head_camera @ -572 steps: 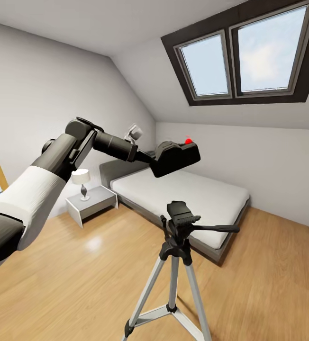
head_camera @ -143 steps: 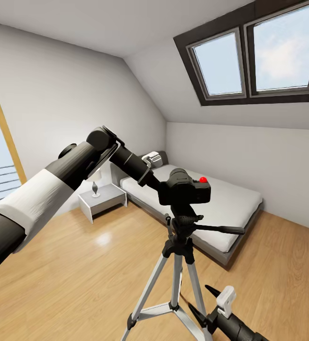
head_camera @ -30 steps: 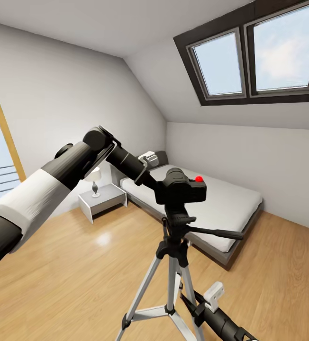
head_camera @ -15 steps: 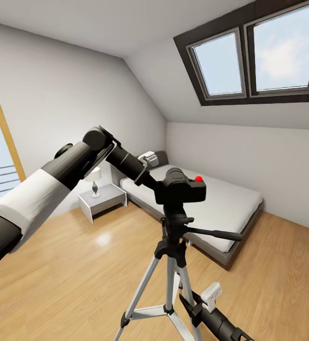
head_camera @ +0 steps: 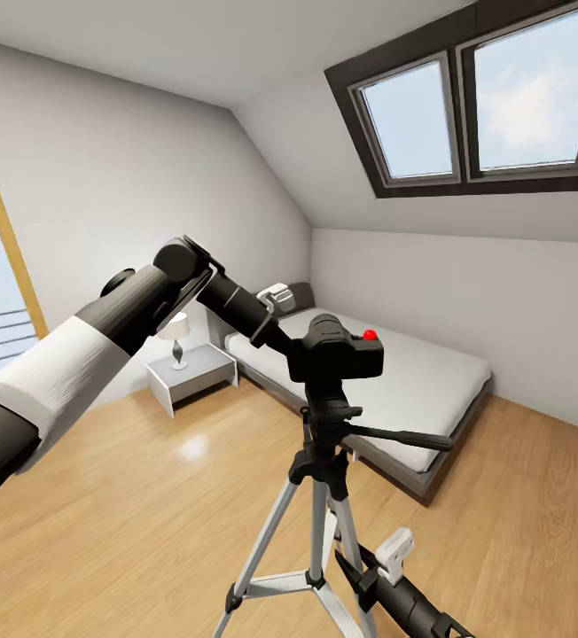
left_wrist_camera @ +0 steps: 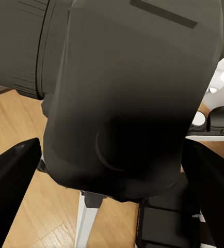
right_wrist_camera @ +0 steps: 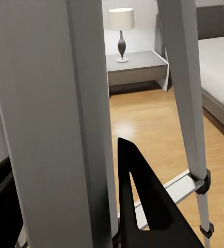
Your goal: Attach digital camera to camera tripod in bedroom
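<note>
You've got the digital camera [head_camera: 338, 351] right on top of the camera tripod [head_camera: 323, 496] — its body sits directly over the black pan head, and from the head view I can't tell whether the base is touching the plate or hanging just above it. That vertical line-up is the thing your next move turns on: camera base straight down onto the head, nothing sideways.

Your left claw [left_wrist_camera: 109, 155] is clamped on the camera from the nightstand side, on the left in the head view, a finger [left_wrist_camera: 11, 191] either side of the body in the left wrist view. The camera lies level, red button up, its long axis running across your view, roughly parallel to the pan handle sticking out to the right just below it.

Down low, your right claw [right_wrist_camera: 65, 206] has its fingers apart around one silver leg — the leg stands between them, and I can't tell whether either finger is touching it. So the left arm is the one on the camera; the right is only down at the legs.

My read: you're at the seating step, nearly done. If the base isn't home yet, ease straight down — a tilt would miss the plate.
</note>
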